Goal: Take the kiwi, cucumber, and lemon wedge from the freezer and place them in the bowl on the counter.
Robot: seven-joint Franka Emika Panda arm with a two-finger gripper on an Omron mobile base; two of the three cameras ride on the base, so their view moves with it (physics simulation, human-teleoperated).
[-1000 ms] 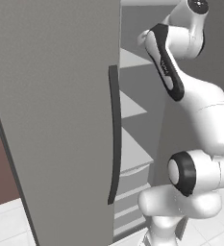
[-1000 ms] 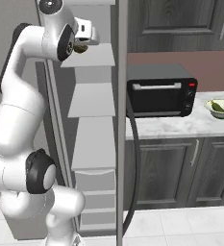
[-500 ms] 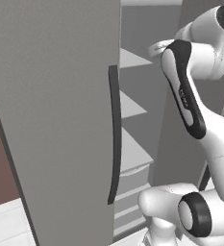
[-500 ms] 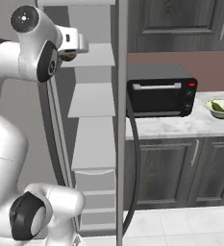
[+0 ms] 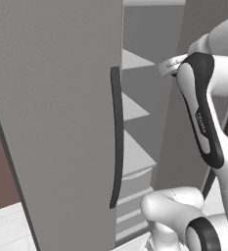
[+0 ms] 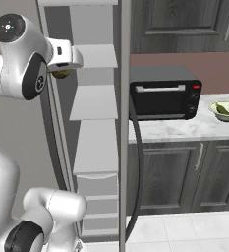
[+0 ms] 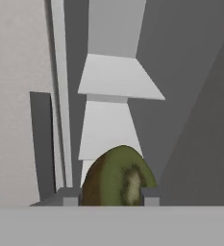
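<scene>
Your gripper (image 7: 111,196) is clamping the kiwi (image 7: 118,177) between its two fingertips (image 7: 69,197), holding it up high in front of the open freezer (image 6: 94,147). The bowl (image 6: 225,111) is sitting far right on the counter (image 6: 185,130), beside the black oven (image 6: 165,93).

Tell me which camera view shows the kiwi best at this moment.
The hand view: the kiwi sits large and close between the gripper's two fingertips, its skin and pale end plain. The right base view shows just a small dark sliver of it under the hand. In the left base view I cannot make it out.
</scene>
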